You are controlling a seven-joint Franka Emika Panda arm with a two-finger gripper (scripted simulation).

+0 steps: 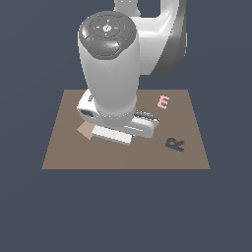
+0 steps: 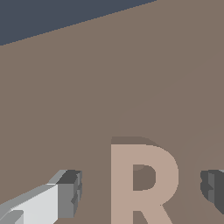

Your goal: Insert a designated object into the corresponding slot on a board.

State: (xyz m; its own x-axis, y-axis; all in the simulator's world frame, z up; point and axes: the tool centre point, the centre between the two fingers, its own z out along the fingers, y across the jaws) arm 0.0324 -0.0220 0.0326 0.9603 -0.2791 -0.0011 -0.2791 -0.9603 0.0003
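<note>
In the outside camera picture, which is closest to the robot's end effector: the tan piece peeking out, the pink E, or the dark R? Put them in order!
1. The tan piece, right beside the end effector, on the exterior view's left.
2. The pink E, farther off, toward the exterior view's right and the board's far edge.
3. The dark R, about as far as the E; too close to call.

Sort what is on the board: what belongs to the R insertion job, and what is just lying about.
Belongs:
tan R block, between the open gripper fingers
dark R slot
board

Lying about:
pink E
tan tile, partly hidden under the arm
</note>
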